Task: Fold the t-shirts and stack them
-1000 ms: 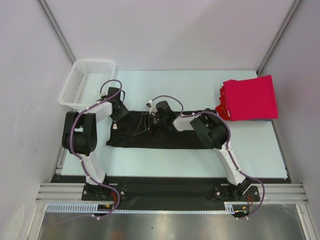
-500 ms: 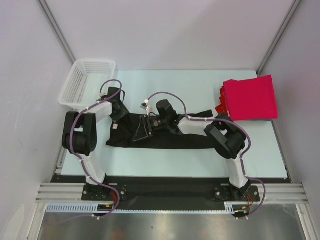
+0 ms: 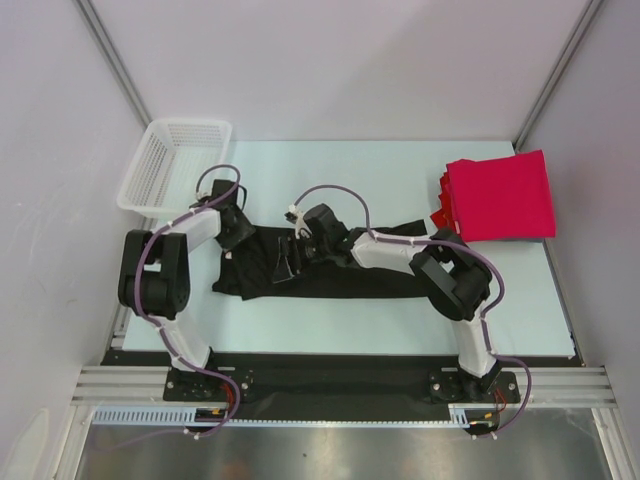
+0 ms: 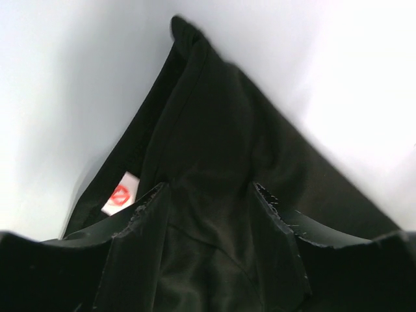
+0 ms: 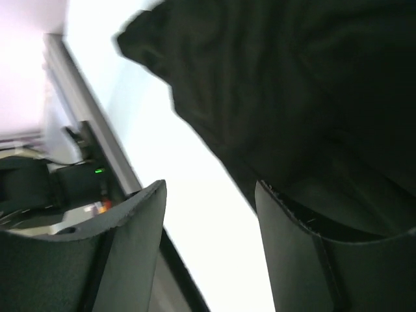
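Observation:
A black t-shirt [image 3: 340, 282] lies spread in a long band across the middle of the table. My left gripper [image 3: 236, 232] sits at its left end. In the left wrist view the fingers [image 4: 140, 214] are apart over the black cloth [image 4: 214, 117], holding nothing. My right gripper [image 3: 288, 256] hovers over the shirt's left half. In the right wrist view the right gripper [image 5: 209, 185] is open, bare table showing between its fingers and black cloth [image 5: 292, 78] beside one finger. A stack of folded red t-shirts [image 3: 500, 195] sits at the back right.
A white mesh basket [image 3: 175, 165] stands at the back left corner, close to the left arm. The pale table mat [image 3: 330, 170] ends at a dark front rail [image 3: 330, 365]. Slanted frame posts rise at both back corners.
The right gripper shifted a little over the black shirt and has now opened a little wider. The left gripper has barely moved.

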Controlling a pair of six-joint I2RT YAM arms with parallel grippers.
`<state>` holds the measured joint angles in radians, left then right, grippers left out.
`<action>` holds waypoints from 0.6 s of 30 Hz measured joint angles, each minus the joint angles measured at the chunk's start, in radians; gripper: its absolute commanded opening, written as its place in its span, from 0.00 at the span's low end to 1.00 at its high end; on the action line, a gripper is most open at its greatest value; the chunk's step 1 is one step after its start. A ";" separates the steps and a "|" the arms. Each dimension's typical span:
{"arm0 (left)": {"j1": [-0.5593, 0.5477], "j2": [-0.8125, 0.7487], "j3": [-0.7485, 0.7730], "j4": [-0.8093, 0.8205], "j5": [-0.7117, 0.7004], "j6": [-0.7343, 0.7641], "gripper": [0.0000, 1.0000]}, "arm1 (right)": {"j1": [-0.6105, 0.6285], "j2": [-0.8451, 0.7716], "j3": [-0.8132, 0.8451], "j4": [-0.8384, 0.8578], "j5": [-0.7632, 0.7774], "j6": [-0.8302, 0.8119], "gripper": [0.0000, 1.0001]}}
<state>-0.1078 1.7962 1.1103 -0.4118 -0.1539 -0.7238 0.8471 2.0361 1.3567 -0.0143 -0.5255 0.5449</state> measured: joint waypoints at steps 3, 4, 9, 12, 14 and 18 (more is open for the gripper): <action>0.000 -0.037 -0.030 -0.003 0.000 0.000 0.57 | 0.011 -0.012 -0.036 0.013 0.072 -0.010 0.61; 0.000 -0.053 -0.038 -0.003 0.000 0.000 0.58 | 0.016 -0.018 -0.046 0.011 0.100 -0.015 0.61; 0.000 -0.163 -0.077 0.000 0.001 -0.001 0.59 | 0.005 -0.086 -0.128 0.045 0.191 0.003 0.50; 0.000 -0.229 -0.109 0.011 0.002 -0.001 0.59 | -0.041 -0.172 -0.210 0.052 0.253 0.017 0.49; 0.000 -0.261 -0.130 0.025 0.006 -0.001 0.59 | -0.087 -0.227 -0.230 0.023 0.317 0.019 0.47; -0.001 -0.262 -0.137 0.045 0.030 -0.008 0.58 | -0.179 -0.294 -0.229 -0.048 0.459 0.015 0.40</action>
<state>-0.1085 1.5345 0.9733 -0.3668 -0.1242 -0.7322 0.6678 1.7420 1.1278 -0.0624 -0.0666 0.5598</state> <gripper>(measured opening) 0.590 0.418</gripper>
